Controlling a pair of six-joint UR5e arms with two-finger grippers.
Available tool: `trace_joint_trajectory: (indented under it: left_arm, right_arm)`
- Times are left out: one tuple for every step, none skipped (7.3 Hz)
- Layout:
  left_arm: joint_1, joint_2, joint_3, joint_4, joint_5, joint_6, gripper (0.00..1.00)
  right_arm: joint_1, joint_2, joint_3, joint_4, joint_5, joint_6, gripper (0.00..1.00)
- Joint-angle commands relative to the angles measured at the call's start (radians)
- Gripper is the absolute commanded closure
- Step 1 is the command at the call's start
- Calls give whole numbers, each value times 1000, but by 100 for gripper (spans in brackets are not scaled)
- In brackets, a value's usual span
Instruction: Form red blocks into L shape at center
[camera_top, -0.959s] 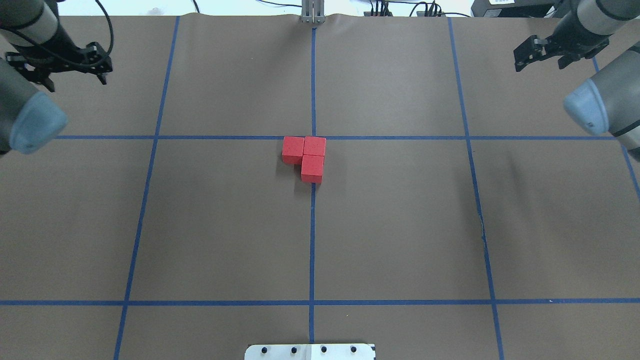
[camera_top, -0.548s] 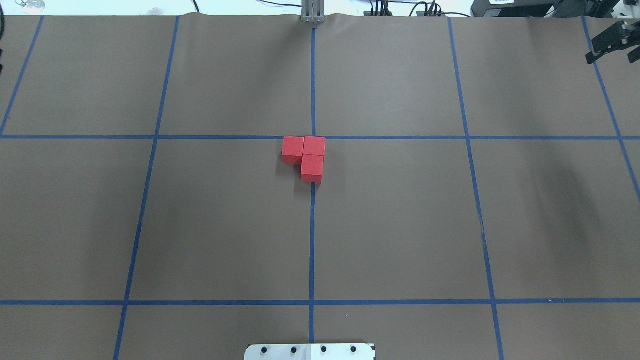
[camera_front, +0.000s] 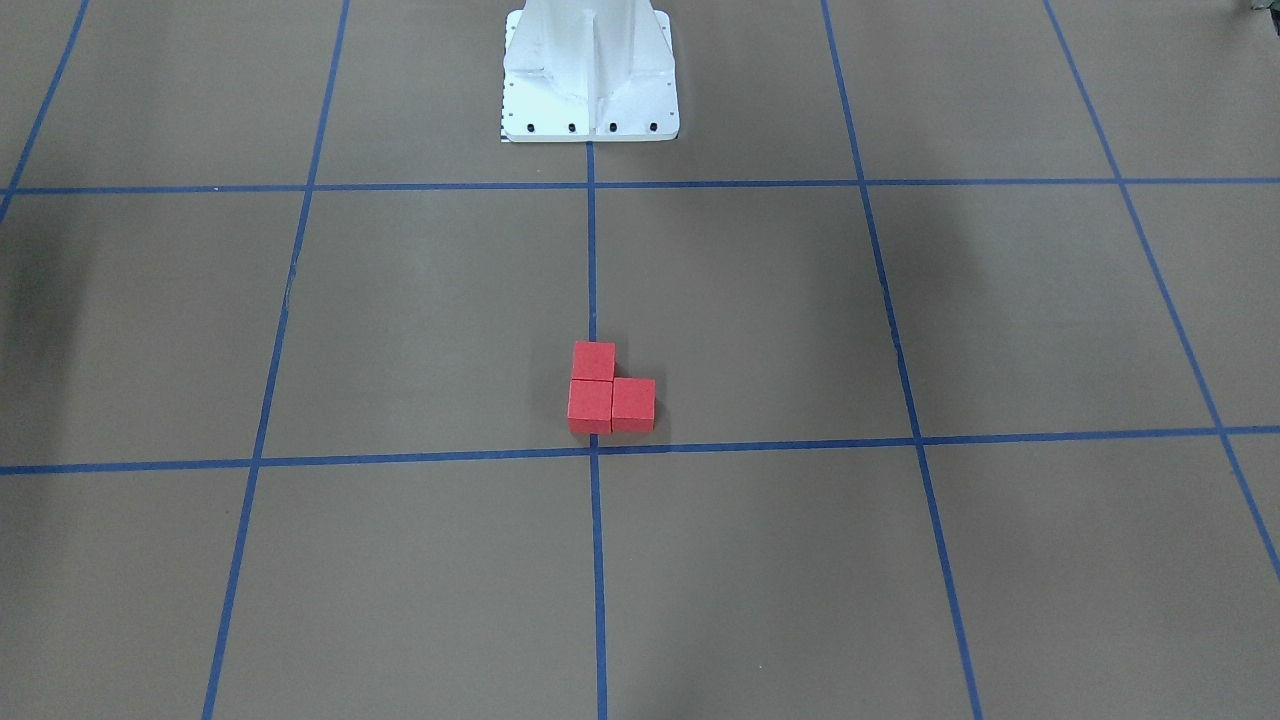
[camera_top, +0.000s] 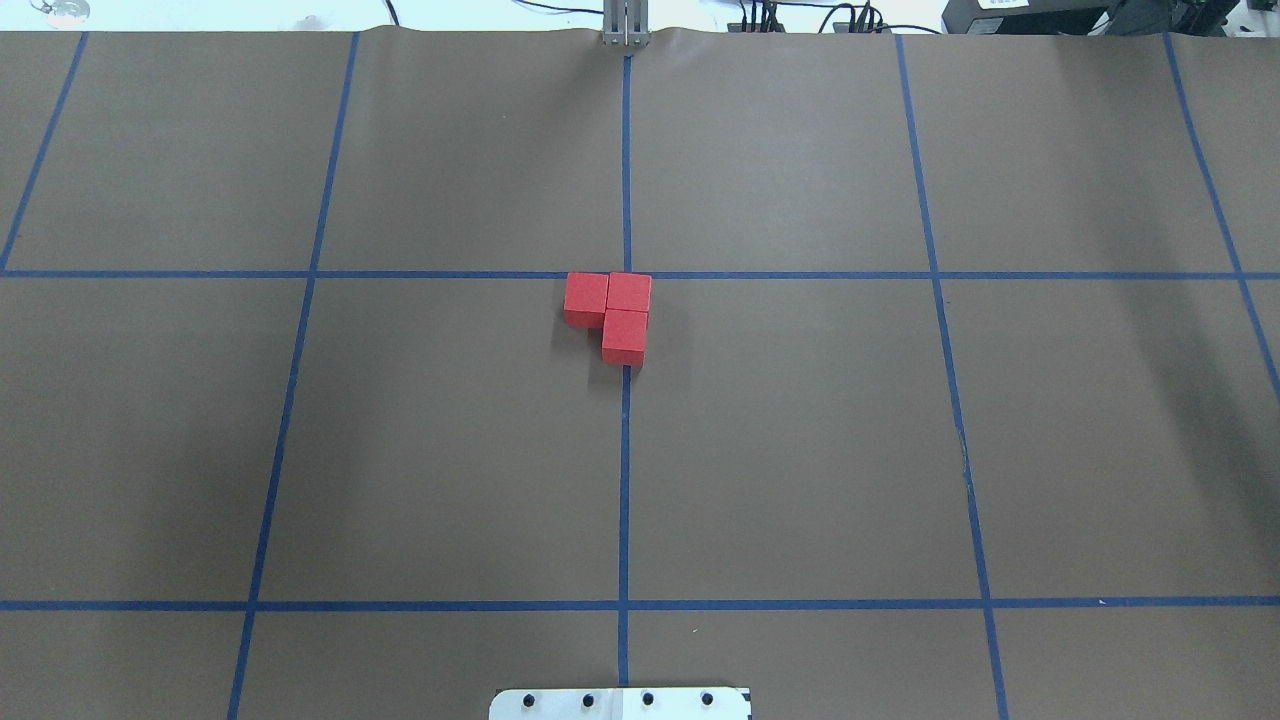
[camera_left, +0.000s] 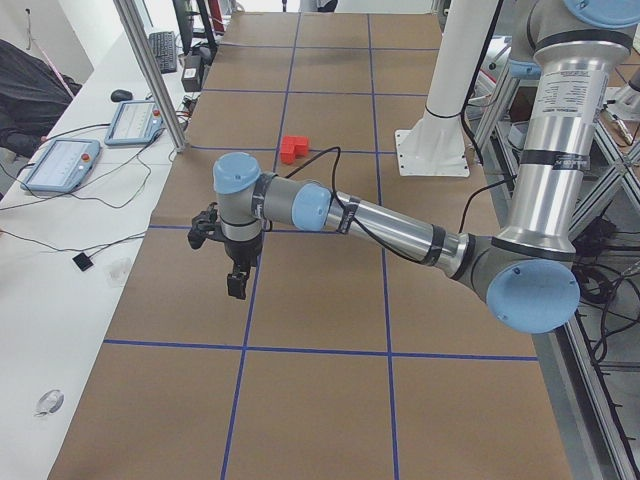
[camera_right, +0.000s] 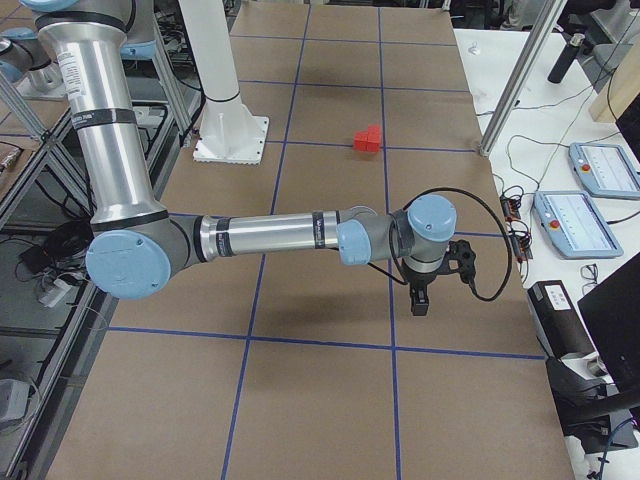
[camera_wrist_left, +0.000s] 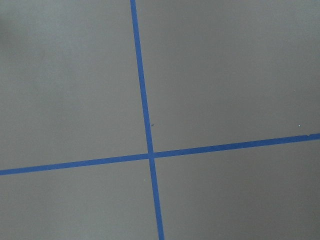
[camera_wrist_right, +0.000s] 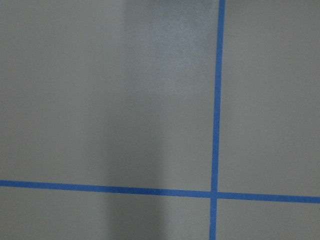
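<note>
- Brown paper (camera_top: 800, 450) covers the table, ruled into squares by blue tape lines (camera_top: 290, 400).
- The red blocks (camera_top: 610, 312) touch in an L shape on the robot's side of the center (camera_top: 626, 275).
- A white base plate (camera_top: 620, 703) meets the upright line.
- Tablets (camera_left: 60, 165) lie on a side bench (camera_left: 40, 270).
- The left gripper (camera_left: 236, 288) and right gripper (camera_right: 420, 305) hang over opposite table ends; their jaws are wide open.

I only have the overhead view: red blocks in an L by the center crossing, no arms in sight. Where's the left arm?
Observer: In the left side view the left arm stretches out over the table near its left end. Its left hand points down, well apart from the red blocks.
Operator: And the right one?
Observer: The right side view shows the right hand pointing down over the opposite end. Both hands are open.
</note>
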Motion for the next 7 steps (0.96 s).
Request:
trace_joint_trajectory:
  left_arm:
    - [-45, 72, 16, -74, -10, 5, 0]
    - [-51, 81, 37, -65, -25, 3, 0]
    - [-56, 98, 62, -74, -67, 5, 0]
    - [-63, 101, 62, -71, -110, 5, 0]
    - [-65, 125, 56, -79, -127, 5, 0]
    - [-63, 126, 65, -79, -127, 5, 0]
    - [-63, 126, 65, -79, -127, 3, 0]
  right_arm:
    - [48, -83, 22, 5, 82, -5, 1]
    - [48, -119, 51, 11, 80, -7, 1]
    - [48, -150, 74, 33, 80, -7, 1]
    - [48, -167, 78, 42, 80, -7, 1]
    - [48, -176, 79, 43, 82, -7, 1]
    - [72, -199, 108, 43, 82, -7, 1]
    - [73, -250, 170, 42, 71, -5, 1]
